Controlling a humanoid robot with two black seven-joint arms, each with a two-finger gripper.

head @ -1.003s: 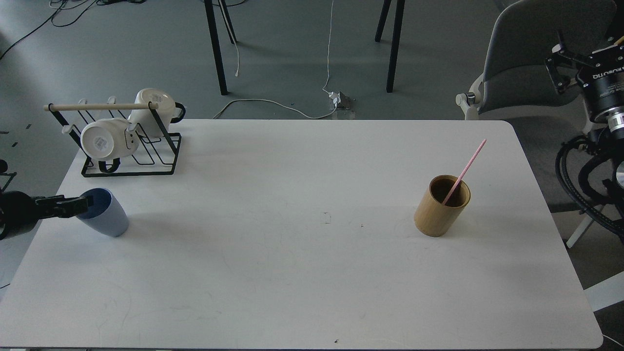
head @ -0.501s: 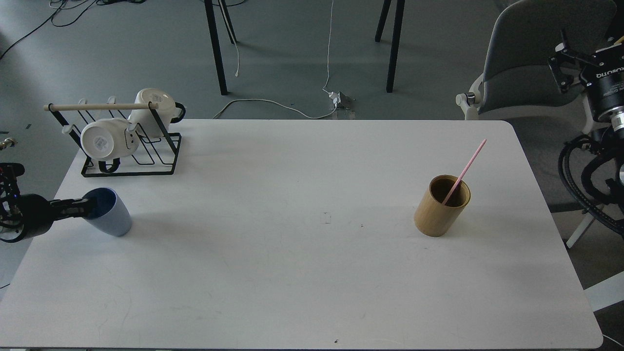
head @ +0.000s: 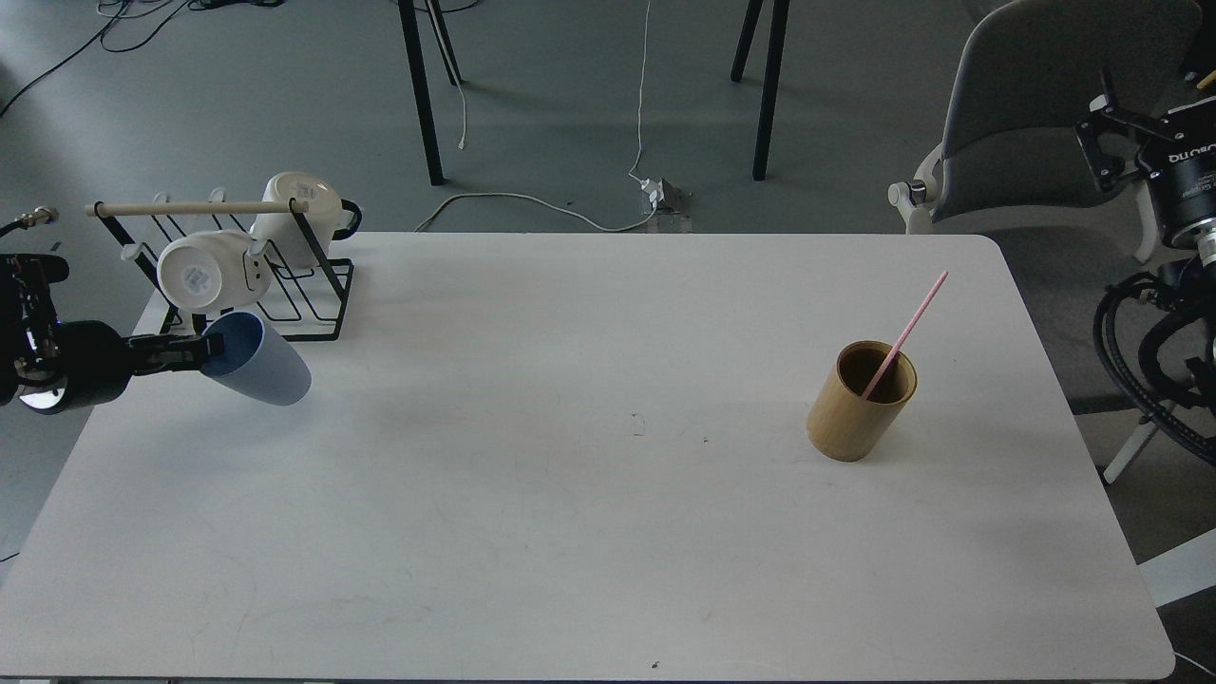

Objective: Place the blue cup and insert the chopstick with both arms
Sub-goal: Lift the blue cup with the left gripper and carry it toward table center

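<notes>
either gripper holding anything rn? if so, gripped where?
Left gripper holds the blue cup by its rim, fingers pinching the wall at the mouth. Right gripper holds nothing; the chopstick stands in the bamboo holder.

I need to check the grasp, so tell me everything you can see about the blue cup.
The blue cup is a small handleless tumbler, pale blue-grey and matte outside, darker blue inside, narrowing toward its base. It is tilted somewhat, mouth facing up, base pointing down. The left claw pinches its rim. It appears lifted off the white table, just in front of the black wire rack.
</notes>
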